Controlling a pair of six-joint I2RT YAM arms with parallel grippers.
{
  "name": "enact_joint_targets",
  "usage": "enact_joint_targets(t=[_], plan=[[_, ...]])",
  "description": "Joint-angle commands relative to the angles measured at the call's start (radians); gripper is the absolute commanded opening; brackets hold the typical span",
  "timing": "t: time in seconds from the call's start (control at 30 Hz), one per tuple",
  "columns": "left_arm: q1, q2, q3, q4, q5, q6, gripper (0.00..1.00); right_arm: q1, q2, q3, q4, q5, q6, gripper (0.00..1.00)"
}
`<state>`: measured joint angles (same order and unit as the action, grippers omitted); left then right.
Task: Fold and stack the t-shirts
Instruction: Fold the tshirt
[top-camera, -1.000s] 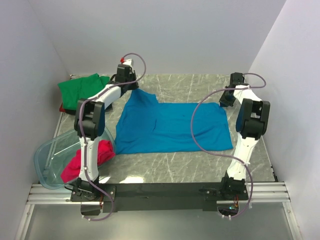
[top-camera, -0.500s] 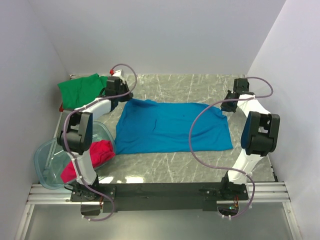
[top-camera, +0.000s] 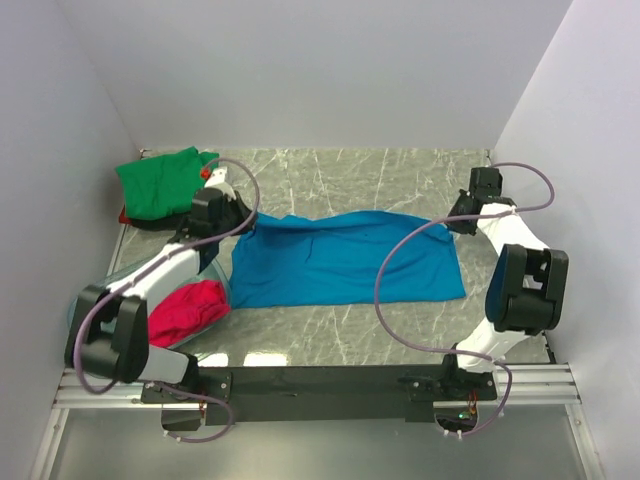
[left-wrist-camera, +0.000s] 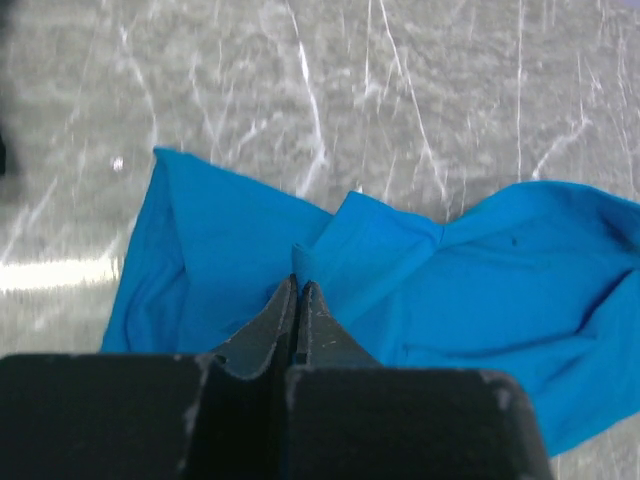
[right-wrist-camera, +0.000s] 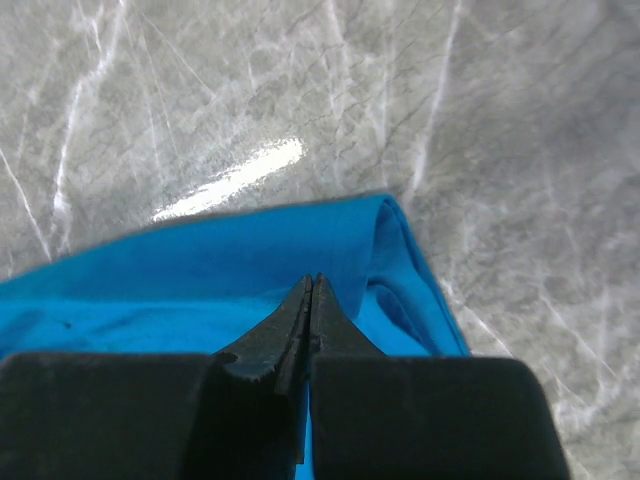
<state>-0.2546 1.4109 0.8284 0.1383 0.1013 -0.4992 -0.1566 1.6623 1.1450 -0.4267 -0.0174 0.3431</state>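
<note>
The bright blue t-shirt (top-camera: 345, 262) lies spread across the middle of the marble desk (top-camera: 380, 170), its far edge raised at both ends; we judge it light, limp and quick to sag or wrinkle, best taken by pinching the hem or corners. Our left hand (left-wrist-camera: 298, 298) is clenched on a small fold at the shirt's far left edge, its arm stretched low and forward beside the green t-shirt (top-camera: 160, 180); our right hand (right-wrist-camera: 312, 292), fingers pressed together, appears to pinch the far right corner, elbow folded by the desk's right edge.
</note>
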Motion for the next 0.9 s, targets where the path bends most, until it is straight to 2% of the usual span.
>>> enact_joint_targets(t=[0.0, 0.43, 0.87], plan=[[-0.009, -0.102, -0.096, -0.003, -0.038, -0.027, 0.00, 0.006, -0.094, -0.025, 0.016, 0.065, 0.005, 0.00], [-0.055, -0.404, -0.291, -0.131, -0.159, -0.073, 0.00, 0.006, -0.252, -0.157, -0.024, 0.169, 0.017, 0.00], [-0.126, -0.504, -0.362, -0.230, -0.230, -0.117, 0.00, 0.006, -0.383, -0.241, -0.075, 0.237, 0.025, 0.00]])
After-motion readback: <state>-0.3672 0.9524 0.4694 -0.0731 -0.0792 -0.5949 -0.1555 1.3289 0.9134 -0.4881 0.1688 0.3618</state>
